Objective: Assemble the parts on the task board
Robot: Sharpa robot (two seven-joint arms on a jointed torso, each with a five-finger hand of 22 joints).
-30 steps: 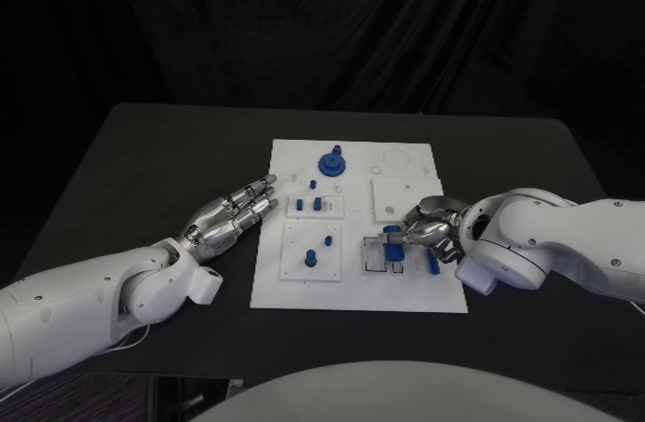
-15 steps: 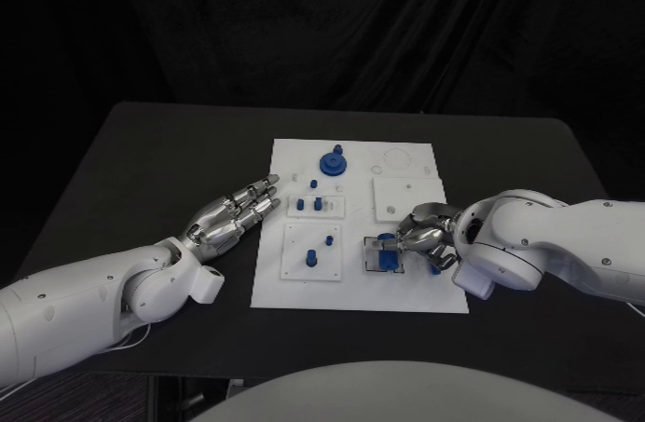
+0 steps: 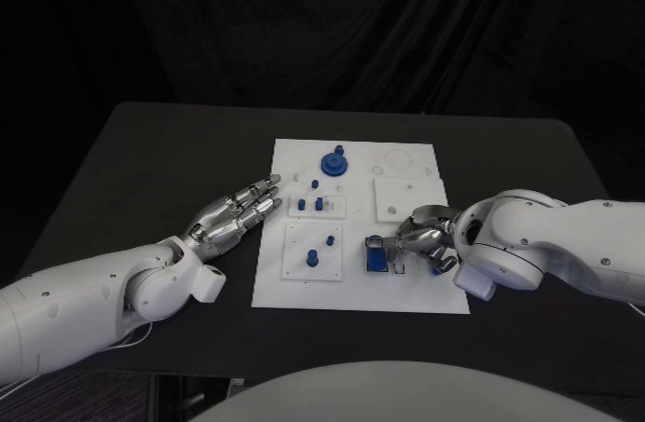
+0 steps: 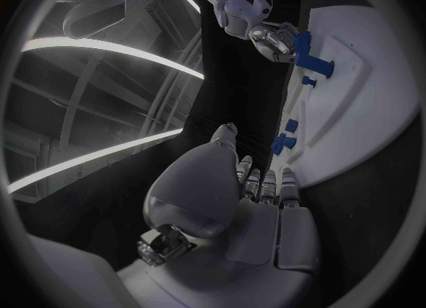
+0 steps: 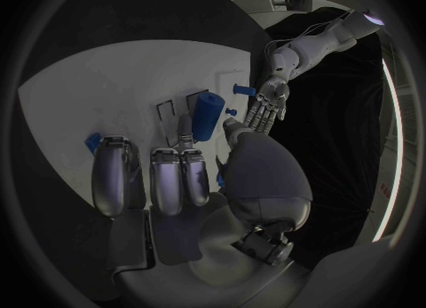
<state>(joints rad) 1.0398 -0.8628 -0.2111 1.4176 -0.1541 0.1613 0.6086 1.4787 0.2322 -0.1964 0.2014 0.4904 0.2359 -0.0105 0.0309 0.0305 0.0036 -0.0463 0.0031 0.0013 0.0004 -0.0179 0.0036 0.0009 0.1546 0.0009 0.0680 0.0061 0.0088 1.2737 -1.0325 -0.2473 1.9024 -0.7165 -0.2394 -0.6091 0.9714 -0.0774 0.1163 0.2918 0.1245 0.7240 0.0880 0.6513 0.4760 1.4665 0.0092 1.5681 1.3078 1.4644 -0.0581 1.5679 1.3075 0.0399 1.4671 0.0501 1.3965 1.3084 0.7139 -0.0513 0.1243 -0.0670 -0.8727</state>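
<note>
The task board (image 3: 352, 292) is lying flat in the middle of the black bench (image 3: 148, 161), a white plate carrying raised square panels and small blue parts. Near its far edge a round blue part with a knob (image 3: 331, 164) is standing; two small blue pegs (image 3: 310, 203) are sitting on a panel below it, and another blue peg and button (image 3: 317, 254) are resting on the nearer left panel. On the right side, a blue cylinder (image 3: 375, 254) is lying on a dark-outlined fixture, and the right robot hand (image 3: 419, 240) is hanging right over it, covering much of the fixture and a further blue piece (image 3: 437, 264) at its side. In the right wrist view the fingers (image 5: 169, 177) are reaching toward the cylinder (image 5: 206, 116), but whether they are gripping or only touching it is hard to tell. The left robot hand (image 3: 236, 213) is hovering just beside the board's left edge, fingers stretched out straight and close together, holding nothing.
</note>
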